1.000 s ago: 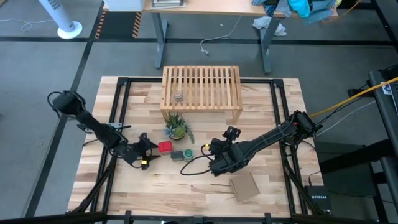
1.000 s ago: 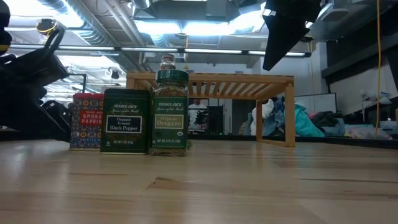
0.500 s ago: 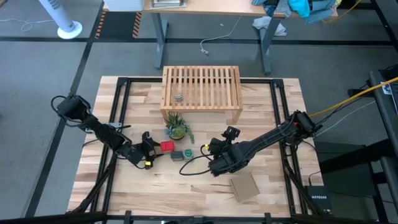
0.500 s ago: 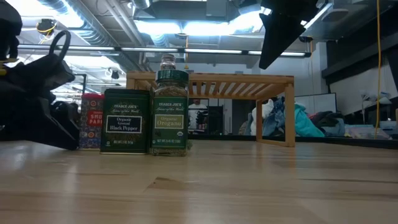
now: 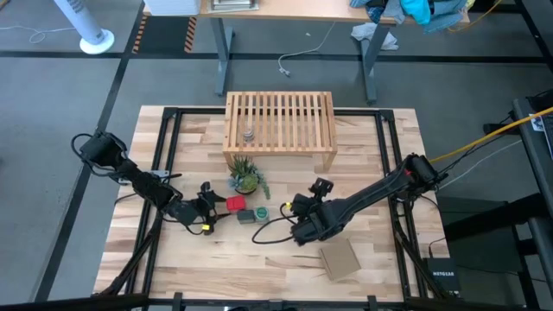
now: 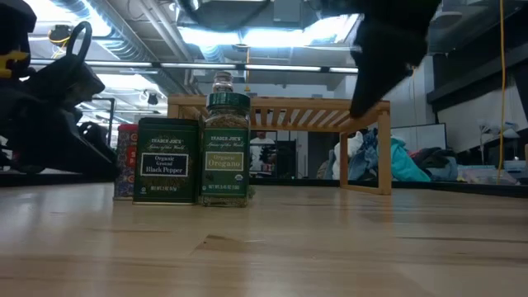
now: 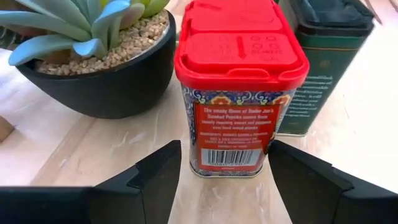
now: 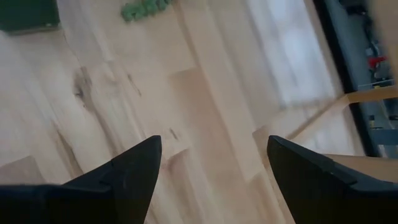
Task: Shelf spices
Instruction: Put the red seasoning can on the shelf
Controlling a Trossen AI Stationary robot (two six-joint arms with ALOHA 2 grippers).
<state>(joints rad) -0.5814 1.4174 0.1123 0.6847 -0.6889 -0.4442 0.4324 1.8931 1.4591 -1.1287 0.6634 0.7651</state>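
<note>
The red tin (image 7: 239, 87) stands upright, its long axis vertical, barcode facing the left gripper (image 7: 224, 171), whose spread fingers flank its base without touching.

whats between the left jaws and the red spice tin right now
Nothing. In the left wrist view the left gripper stands open with its jaws to either side of the red-lidded rectangular paprika tin, only bare light-wood tabletop between them.
</note>
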